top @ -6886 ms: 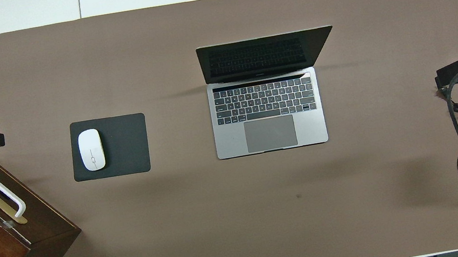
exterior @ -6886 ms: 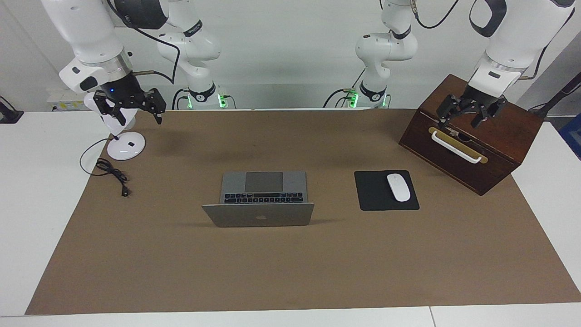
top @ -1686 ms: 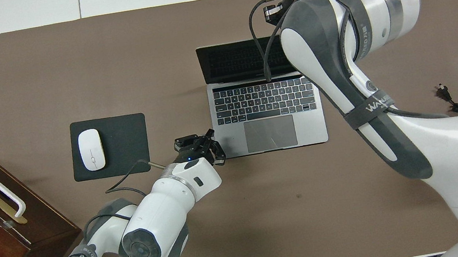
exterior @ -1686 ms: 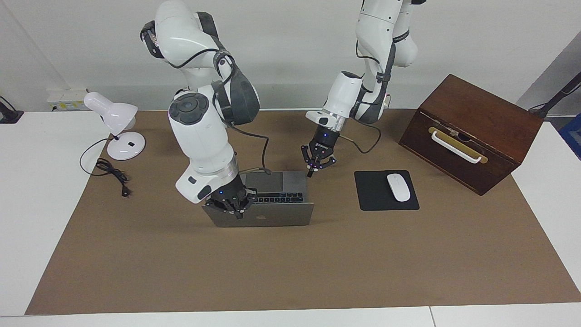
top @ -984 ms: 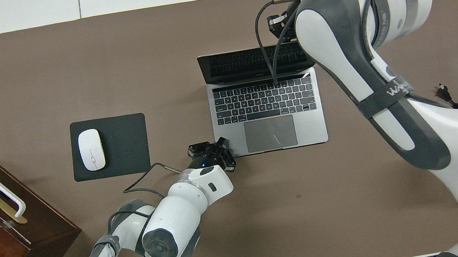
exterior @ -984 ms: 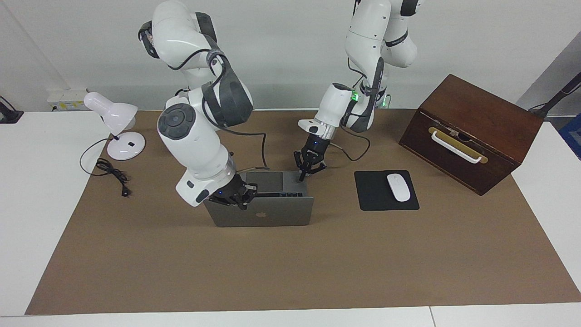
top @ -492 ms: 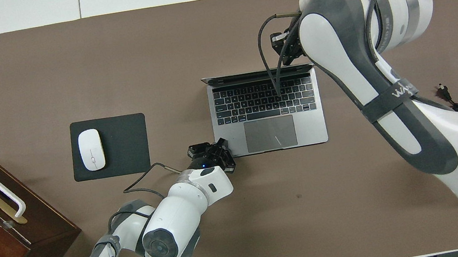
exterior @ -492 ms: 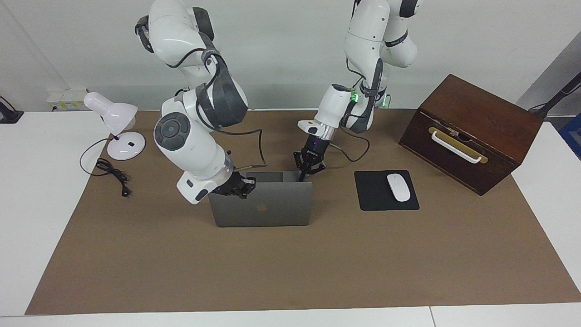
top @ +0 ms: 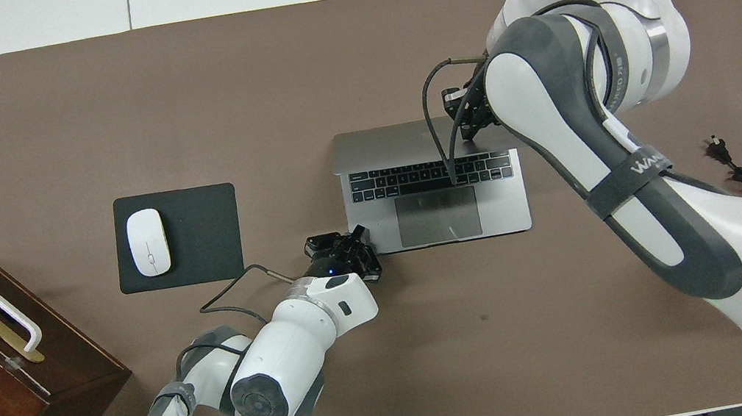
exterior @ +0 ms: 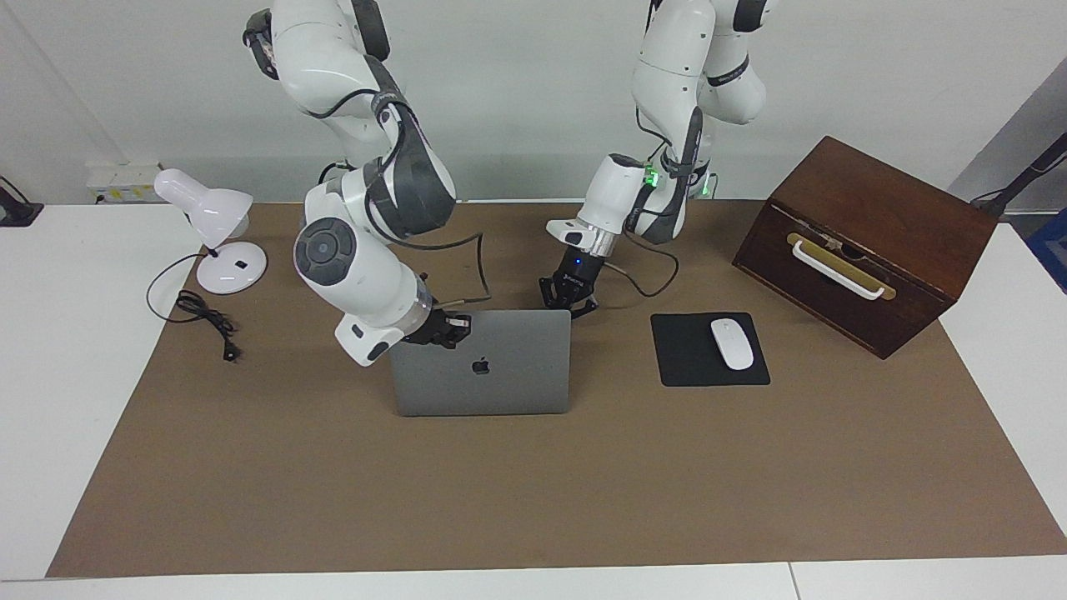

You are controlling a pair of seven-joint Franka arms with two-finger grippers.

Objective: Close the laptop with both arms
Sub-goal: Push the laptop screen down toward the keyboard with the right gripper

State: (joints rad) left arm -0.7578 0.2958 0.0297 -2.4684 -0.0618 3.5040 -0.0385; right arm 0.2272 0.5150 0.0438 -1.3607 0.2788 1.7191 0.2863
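The laptop (exterior: 481,363) is seen mid-counter (exterior: 533,500) on the brown mat, its lid tilted partway down over the keys — the logo faces away from the robots, the hinge running along the counter's length. The right gripper (exterior: 439,327) is set against the lid's top corner toward the right arm's end; whether its fingers are spread cannot be told. The left gripper (exterior: 568,297) is at the base's corner nearest the robots, fingers narrow. A mouse pad (exterior: 709,349) with a mouse (exterior: 731,343) lies beside the left fingers — a wooden box (exterior: 867,242) and a lamp (exterior: 215,233) stand well apart.
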